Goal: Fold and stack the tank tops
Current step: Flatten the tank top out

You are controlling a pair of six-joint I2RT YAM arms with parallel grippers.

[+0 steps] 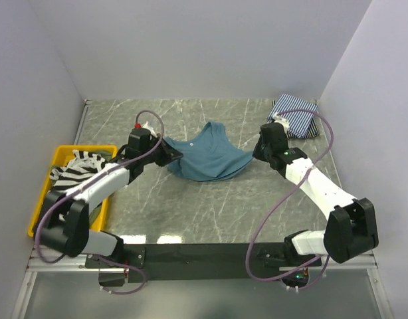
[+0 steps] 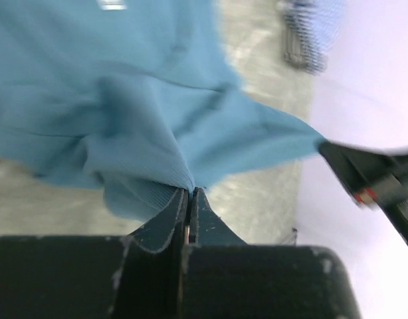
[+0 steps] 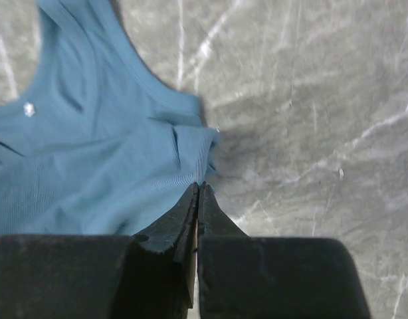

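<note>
Overhead only: striped top [image 1: 78, 166] in bin [image 1: 64, 152] | wrists: teal top [image 3: 91, 153] pinched

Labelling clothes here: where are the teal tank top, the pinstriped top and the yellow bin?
teal tank top [image 1: 207, 156], top view, middle of the cloth.
pinstriped top [image 1: 296, 116], top view, its folded centre.
yellow bin [image 1: 88, 149], top view, far rim.

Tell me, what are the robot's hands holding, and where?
The teal-blue tank top: the left gripper pinches its left edge, the right gripper its right edge.

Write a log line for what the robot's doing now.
left gripper: shut on teal tank top | right gripper: shut on it | pinstriped top: folded, far right | black-and-white top: in yellow bin
</note>
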